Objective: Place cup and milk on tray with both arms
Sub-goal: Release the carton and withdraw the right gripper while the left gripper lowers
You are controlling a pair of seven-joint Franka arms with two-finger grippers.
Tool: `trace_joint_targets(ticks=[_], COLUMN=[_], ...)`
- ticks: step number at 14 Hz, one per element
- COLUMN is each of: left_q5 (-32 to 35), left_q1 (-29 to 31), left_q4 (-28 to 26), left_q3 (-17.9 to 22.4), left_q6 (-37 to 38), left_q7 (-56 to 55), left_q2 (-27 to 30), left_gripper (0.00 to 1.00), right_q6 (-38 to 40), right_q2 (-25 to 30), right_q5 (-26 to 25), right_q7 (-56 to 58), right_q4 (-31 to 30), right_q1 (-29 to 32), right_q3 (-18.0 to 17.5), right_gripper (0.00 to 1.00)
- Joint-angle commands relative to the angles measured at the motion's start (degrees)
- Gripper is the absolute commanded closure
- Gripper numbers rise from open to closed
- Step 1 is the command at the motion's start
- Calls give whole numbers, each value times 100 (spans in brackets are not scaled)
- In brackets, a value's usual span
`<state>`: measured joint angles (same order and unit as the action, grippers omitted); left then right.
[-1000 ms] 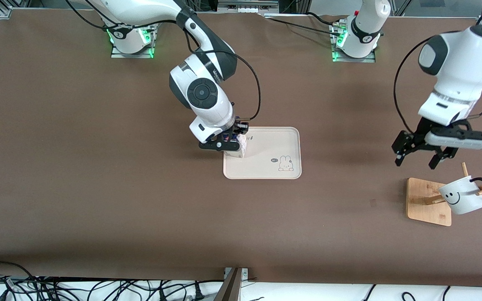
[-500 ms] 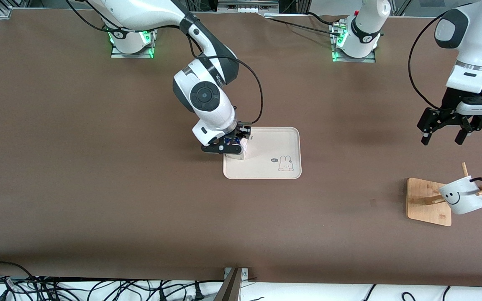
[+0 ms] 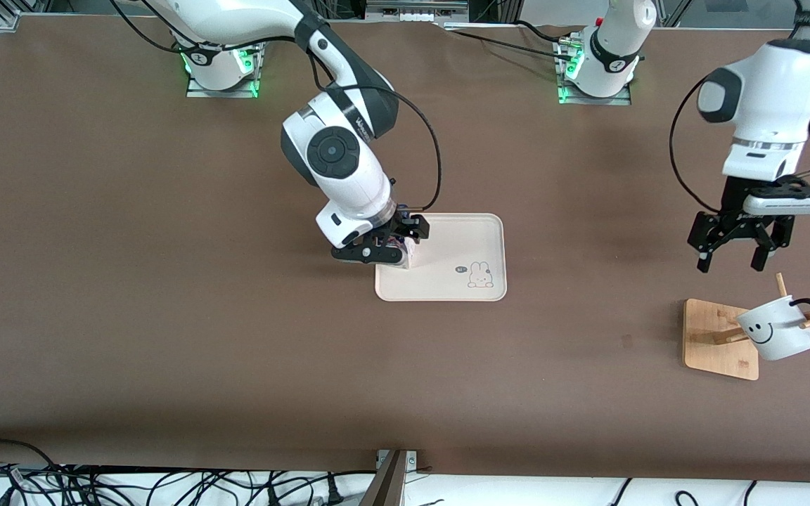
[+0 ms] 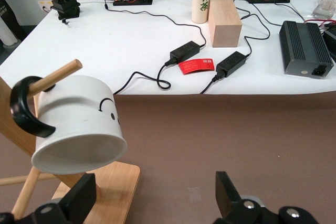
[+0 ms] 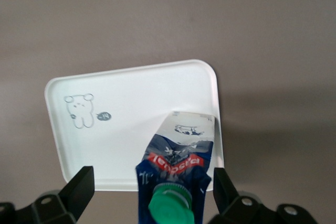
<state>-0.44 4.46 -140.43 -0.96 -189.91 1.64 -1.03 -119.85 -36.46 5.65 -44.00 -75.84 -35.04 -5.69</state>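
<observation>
- Right claw (image 3: 384,246): well above the tray's (image 3: 461,242) edge toward the right arm's end of the desk (image 3: 166,281). Fingers (image 5: 79,184) spread wide, one on each side of the milk (image 5: 178,166), with a gap on both sides; nothing pinched.
- Milk: upright on the tray, directly under the right claw and between its fingers. In the right wrist view its green cap (image 5: 170,208) sits nearer the right-hand fingertip. The carton's base is by the tray's rim, in the part nearest the right arm's end.
- Tray: flat on the desk at mid-desk; its bunny drawing (image 3: 480,275) lies clear of the right claw, toward the left arm's end.
- Left claw (image 3: 732,256): in the air above the wooden rack (image 3: 718,337) at the left arm's end of the desk. Fingers (image 4: 79,200) spread, holding nothing.
- Cup (image 3: 778,330): hangs tilted by its black handle on a peg of the rack, below the left claw and not touching it. In the left wrist view the open mouth of the cup faces the claw, just above one fingertip.
</observation>
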Motion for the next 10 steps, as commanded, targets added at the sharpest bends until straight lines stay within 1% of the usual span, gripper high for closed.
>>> trace_joint_targets(ticks=[1,2,6,10], left_q5=[9,9,9,18], left_q1=[116,186,301,380], left_q4=[-55,-64,-3,340], left_q3=[-27,-27,-35,-27], left_q6=[-773,-1080,-1083,-1083], left_q7=[-59,-85,-103,-103], left_q2=[-406,-546,-591,-1091], left_gripper=[0,0,0,0], right_q6=[417,592,1243,2227], right_q2=[437,638,1219,1799], right_q5=[-91,-82,-38,24], right_q7=[-39,6,453,1717], right_q4=[-1,-1,-35,-149], right_q1=[-20,-12,6,32], right_q3=[234,418,1252,2070], right_gripper=[0,0,0,0])
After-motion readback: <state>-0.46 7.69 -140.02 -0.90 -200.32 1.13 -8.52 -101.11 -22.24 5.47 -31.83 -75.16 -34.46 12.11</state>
